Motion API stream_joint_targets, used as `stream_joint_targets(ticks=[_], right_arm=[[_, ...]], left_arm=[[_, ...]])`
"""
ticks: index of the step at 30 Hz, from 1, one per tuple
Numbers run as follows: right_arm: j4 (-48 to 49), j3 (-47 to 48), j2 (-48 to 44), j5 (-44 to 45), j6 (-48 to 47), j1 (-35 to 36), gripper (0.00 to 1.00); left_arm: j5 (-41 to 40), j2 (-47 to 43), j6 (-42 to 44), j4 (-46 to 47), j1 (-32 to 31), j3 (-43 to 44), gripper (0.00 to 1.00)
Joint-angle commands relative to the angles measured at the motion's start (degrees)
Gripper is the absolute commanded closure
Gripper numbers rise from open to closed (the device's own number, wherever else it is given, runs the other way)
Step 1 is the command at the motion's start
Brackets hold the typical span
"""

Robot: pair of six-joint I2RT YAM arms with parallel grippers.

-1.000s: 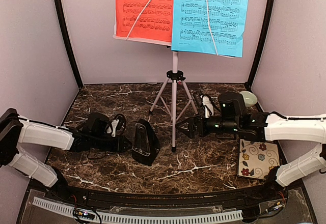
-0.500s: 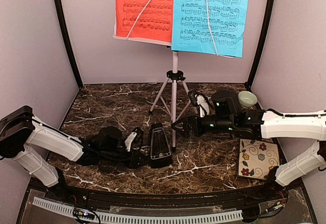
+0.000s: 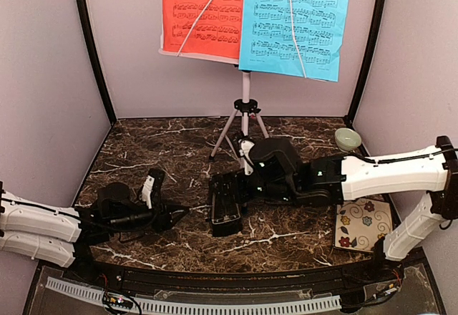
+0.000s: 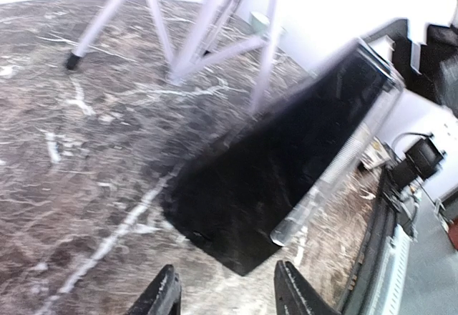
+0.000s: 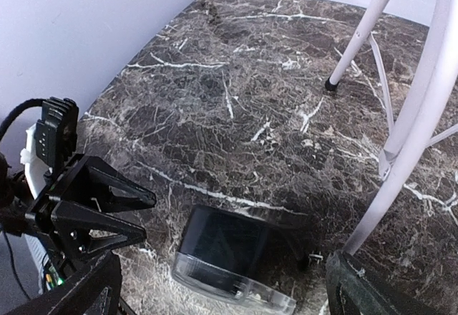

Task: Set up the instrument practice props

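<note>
The white tripod music stand [image 3: 245, 89] stands at the back centre, with the red page [image 3: 200, 11] and the cyan-blue page [image 3: 297, 18] covering its desk. The black metronome with clear cover [image 3: 225, 211] stands upright on the marble, next to the stand's front leg. My right gripper [image 3: 227, 188] is open over it; in the right wrist view the metronome [image 5: 229, 247] sits between the wide-spread fingers [image 5: 358, 286]. My left gripper [image 3: 175, 215] is open and empty, to the metronome's left. In the left wrist view the metronome [image 4: 286, 157] is just ahead of it.
A small pale green bowl [image 3: 348, 139] sits at the back right. A floral tile [image 3: 363, 223] lies at the front right under my right arm. The tripod legs [image 5: 415, 114] stand close behind the metronome. Walls and black posts [image 3: 93, 50] close in the sides.
The metronome stood upright, then was shifted right and turned. My left gripper has let go and drawn back left. My right arm has swung left over the metronome.
</note>
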Motion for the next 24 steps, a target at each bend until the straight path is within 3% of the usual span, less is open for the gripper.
stream_joint_targets(ticks=[1,5,9,24], right_arm=[[-10.26,9.18,6.87,18.06,7.01,5.94,0.00],[-21.29,18.82,14.92,29.17,12.07,9.71,0.00],[-27.82,23.58,19.68,33.06,17.45,10.31,0.00],[-16.55,15.21,17.78,26.73,18.98,7.22,0.09]], left_arm=[[-4.24,-2.00,1.21,-1.17,0.88,-1.81,0.52],[-4.16,-0.83,2.39,-0.32,0.88,-1.45,0.48],[-2.64,0.23,5.25,0.59,0.87,-0.73,0.45],[2.41,6.86,12.49,5.18,0.81,0.13,0.44]])
